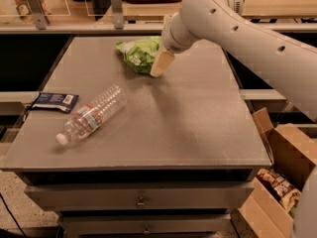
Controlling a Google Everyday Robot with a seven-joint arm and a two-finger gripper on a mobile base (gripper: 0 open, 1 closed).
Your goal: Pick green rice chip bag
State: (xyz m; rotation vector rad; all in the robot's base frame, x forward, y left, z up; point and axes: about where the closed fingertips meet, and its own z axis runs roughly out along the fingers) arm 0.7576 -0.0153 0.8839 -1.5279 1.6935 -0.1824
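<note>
The green rice chip bag (138, 54) is a wrinkled lime-green foil bag with white patches, lying near the far middle of the grey table (198, 128). My gripper (160, 65) hangs from the white arm that reaches in from the upper right. It is right at the bag's right edge, low over the table. One cream-coloured finger (162, 63) shows, angled down and left beside the bag. The rest of the gripper is hidden behind the wrist.
A clear plastic water bottle (91, 114) lies on its side at the table's left. A flat dark navy packet (54, 102) lies at the left edge. An open cardboard box (277, 182) with snacks stands on the floor at right. Shelving runs behind the table.
</note>
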